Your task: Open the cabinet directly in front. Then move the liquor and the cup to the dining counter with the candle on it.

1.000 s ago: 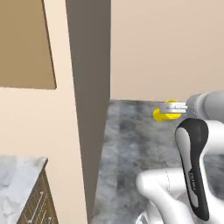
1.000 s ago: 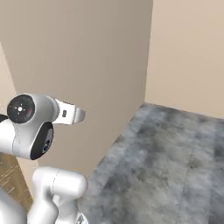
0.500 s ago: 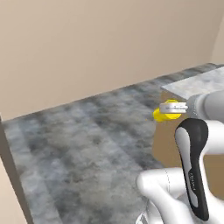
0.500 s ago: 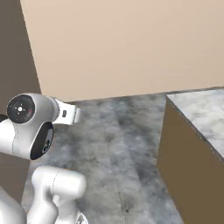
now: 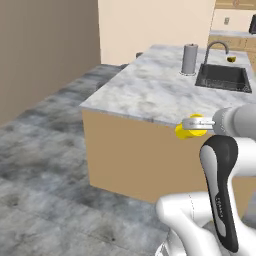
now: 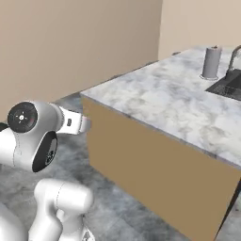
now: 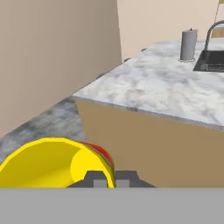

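Large island surface (image 5: 150,95) ahead: white-grey veined marble top, tan wood sides, near corner pointing toward the robot. Top is mostly bare at this end. Far end carries a dark sunken sink (image 5: 223,78) with a curved silver tap (image 5: 214,47), and just beside the sink, toward the left, an upright grey cylinder (image 5: 189,59). A small yellowish object (image 5: 230,59) stands behind the sink; too small to identify.

Floor (image 5: 45,150): mottled dark grey stone all round the island. Plain beige walls (image 6: 75,47) to the left and behind, meeting at a corner past the island's far end. Light-wood cabinetry (image 5: 235,5) in the far right background, detail unclear.

Hand (image 5: 189,126) held in the air in front of the island's near side, closed on the rim of the cup (image 5: 189,128). Cup is bright yellow, carried on its side, clear of the surface. In the hand view the cup's open mouth (image 7: 48,166) sits low left, a red-orange mark on its outer wall, rim pinched between the dark fingertips (image 7: 97,178).
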{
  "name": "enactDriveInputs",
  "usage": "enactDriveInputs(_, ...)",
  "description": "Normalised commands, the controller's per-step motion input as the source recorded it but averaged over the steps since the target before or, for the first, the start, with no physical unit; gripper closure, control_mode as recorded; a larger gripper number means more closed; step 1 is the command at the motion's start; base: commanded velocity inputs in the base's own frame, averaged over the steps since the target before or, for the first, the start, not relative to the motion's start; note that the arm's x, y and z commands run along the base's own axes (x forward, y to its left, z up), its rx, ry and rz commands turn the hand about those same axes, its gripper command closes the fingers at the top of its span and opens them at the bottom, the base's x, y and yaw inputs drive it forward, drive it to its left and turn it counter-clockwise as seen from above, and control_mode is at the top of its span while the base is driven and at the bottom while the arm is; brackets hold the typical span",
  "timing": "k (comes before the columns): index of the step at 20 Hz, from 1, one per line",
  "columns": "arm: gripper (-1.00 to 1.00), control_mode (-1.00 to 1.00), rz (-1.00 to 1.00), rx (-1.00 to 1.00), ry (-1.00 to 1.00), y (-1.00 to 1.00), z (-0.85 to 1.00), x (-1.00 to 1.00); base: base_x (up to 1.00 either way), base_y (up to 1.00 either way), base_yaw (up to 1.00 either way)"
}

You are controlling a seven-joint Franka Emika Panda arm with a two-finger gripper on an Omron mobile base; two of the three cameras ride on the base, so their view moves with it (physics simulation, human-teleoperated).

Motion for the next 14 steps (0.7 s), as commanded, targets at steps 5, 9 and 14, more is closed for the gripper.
enactDriveInputs(5, 1.0, 1.0, 0.0, 0.0, 0.0, 0.0, 0.0, 0.0, 0.0, 0.0, -0.84)
enactDriveInputs(9, 1.0, 1.0, 0.0, 0.0, 0.0, 0.0, 0.0, 0.0, 0.0, 0.0, -0.38)
enactDriveInputs(14, 1.0, 1.0, 0.0, 0.0, 0.0, 0.0, 0.0, 0.0, 0.0, 0.03, -0.05)
